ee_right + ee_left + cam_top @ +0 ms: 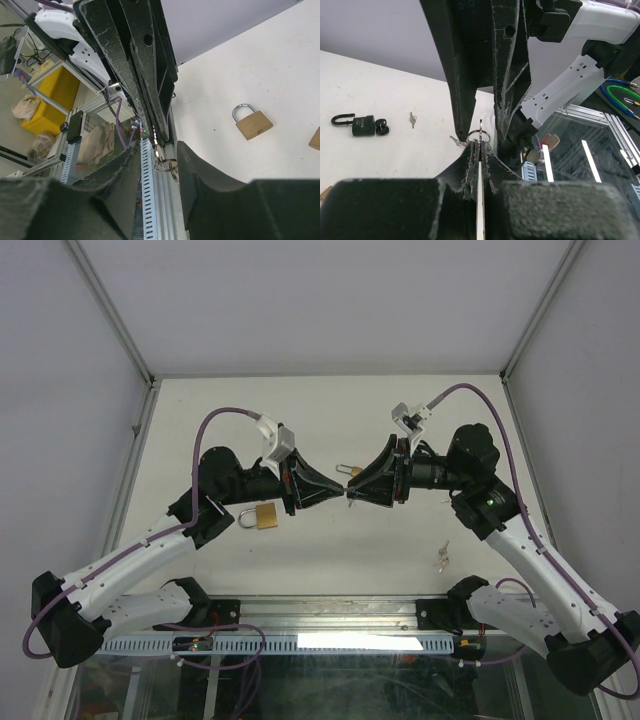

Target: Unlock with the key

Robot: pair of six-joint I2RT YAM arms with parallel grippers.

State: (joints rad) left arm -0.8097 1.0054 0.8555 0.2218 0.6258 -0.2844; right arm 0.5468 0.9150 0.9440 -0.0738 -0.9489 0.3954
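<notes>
Centre frame: left tool (335, 496) clamps flat silver key (479, 200), ring end toward gaping right tool (358, 494). Lower left: brass padlock with steel shackle (262, 516) lies on tabletop (330, 570), nearer left arm (150, 540).

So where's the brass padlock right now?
In the top view, the brass padlock lies flat on the table, left of centre, just below the left gripper in the picture.

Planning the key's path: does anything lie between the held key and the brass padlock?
Nothing visible on the table does. The key is pinched in the left gripper, the brass padlock lies on the table well below that gripper, and the right gripper's open fingers flank the key ring.
</notes>
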